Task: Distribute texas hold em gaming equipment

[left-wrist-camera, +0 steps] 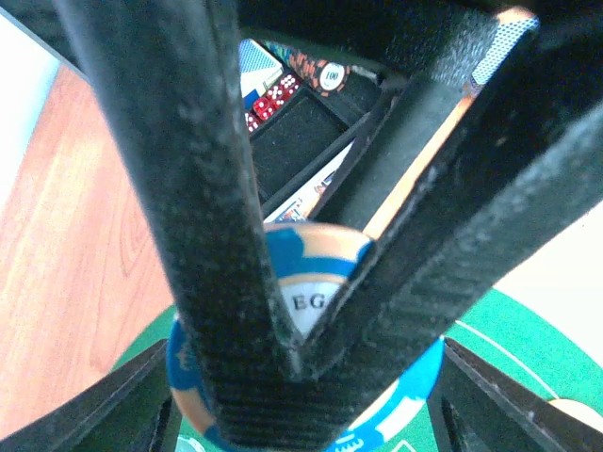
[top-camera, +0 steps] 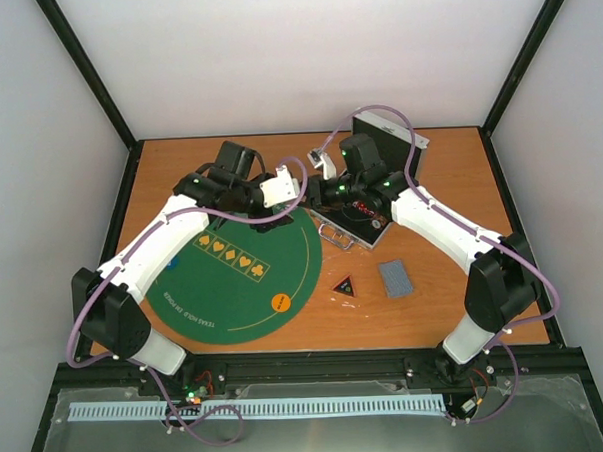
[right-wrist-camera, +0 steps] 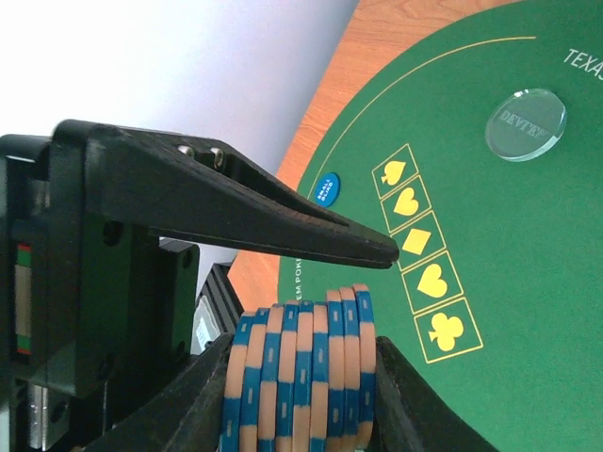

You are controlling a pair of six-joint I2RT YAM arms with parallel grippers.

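Beside the green mat [top-camera: 234,289], one card deck [top-camera: 395,278] and one black marker [top-camera: 345,285] are lying, judged undealt; on it one orange disc [top-camera: 281,302], one clear disc [right-wrist-camera: 525,123] and one blue disc [right-wrist-camera: 325,189] are lying. About eight blue chips [right-wrist-camera: 297,377] are being clamped in the right gripper [right-wrist-camera: 377,311]; the left gripper's [left-wrist-camera: 301,377] grip cannot be told.

Bright, even light; blurred close-up wrist views.

green felt mat [top-camera: 246,278]: flat on wooden table [top-camera: 449,169] | silver case [top-camera: 340,236]: open, at mat's far-right edge
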